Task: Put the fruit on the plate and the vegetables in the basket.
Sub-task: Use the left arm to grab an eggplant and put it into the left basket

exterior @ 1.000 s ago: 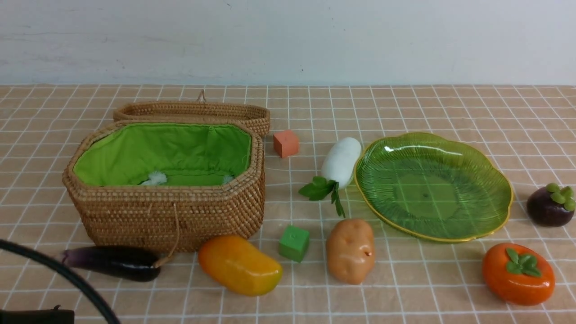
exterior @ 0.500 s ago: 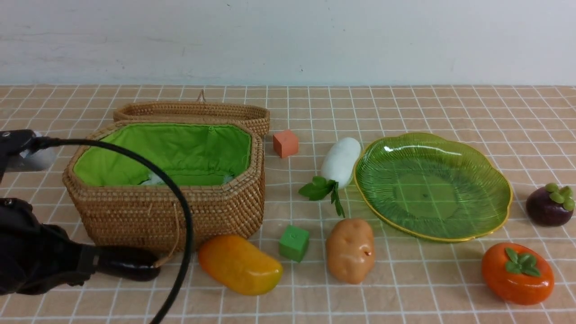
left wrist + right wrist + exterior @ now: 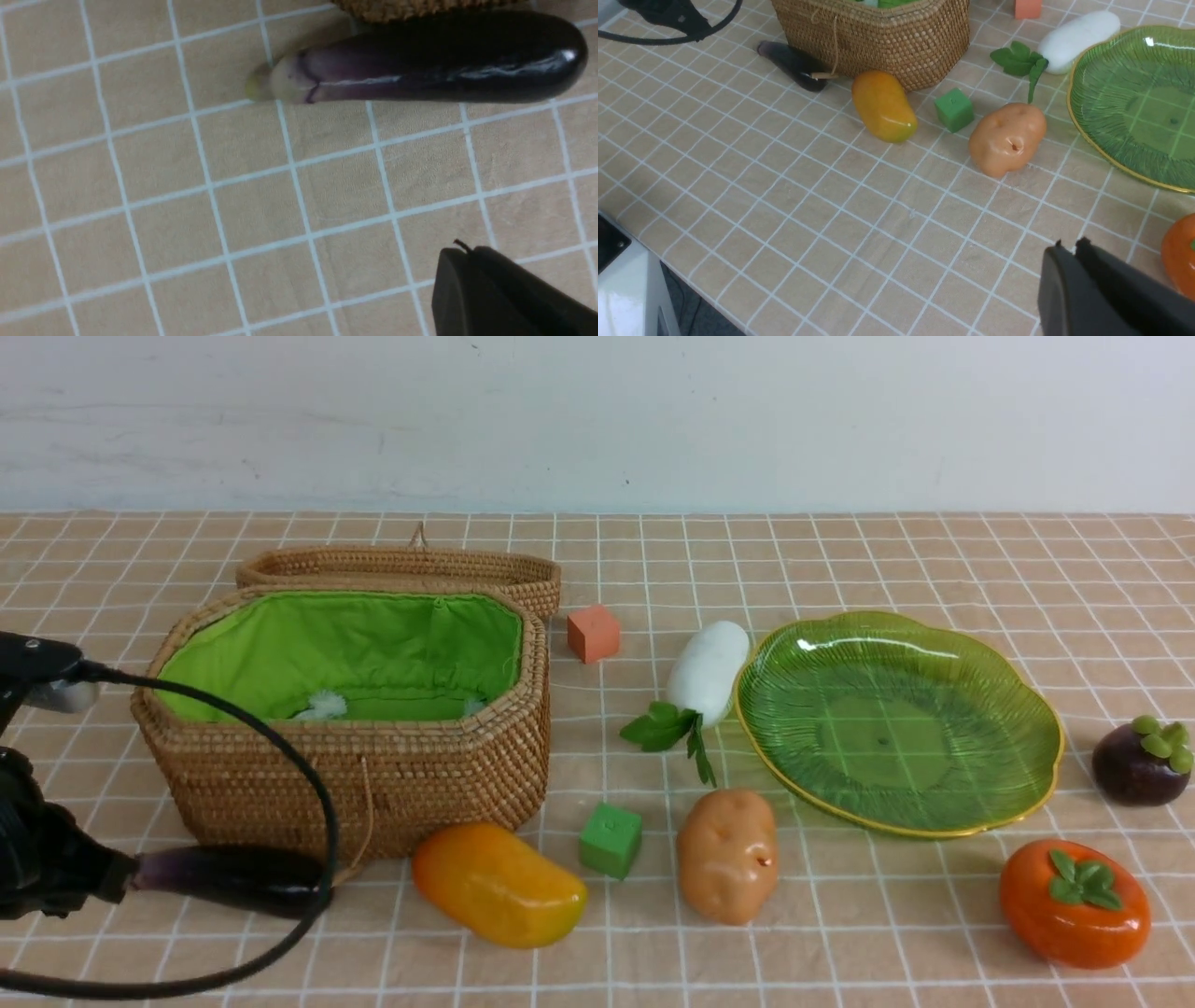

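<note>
The slim purple eggplant [image 3: 233, 885] lies in front of the wicker basket [image 3: 345, 756], whose lid is folded back. My left gripper [image 3: 467, 252] is shut and empty, hovering over the cloth a short way from the eggplant [image 3: 420, 70]. Mango [image 3: 499, 887], potato [image 3: 728, 854] and radish [image 3: 707, 672] lie between the basket and the green plate [image 3: 896, 719], which holds nothing. Mangosteen [image 3: 1141, 761] and persimmon [image 3: 1074, 903] sit right of it. My right gripper [image 3: 1069, 249] is shut and empty near the persimmon [image 3: 1178, 254]; the front view does not show it.
An orange cube [image 3: 593, 633] sits left of the radish and a green cube [image 3: 610, 840] between mango and potato. The left arm's black cable [image 3: 308, 859] loops over the basket's front left corner. The table's near edge [image 3: 691, 280] shows in the right wrist view.
The left arm came in from the lower left, covered the eggplant's stem end, then drew back left, uncovering it. No object moved.
</note>
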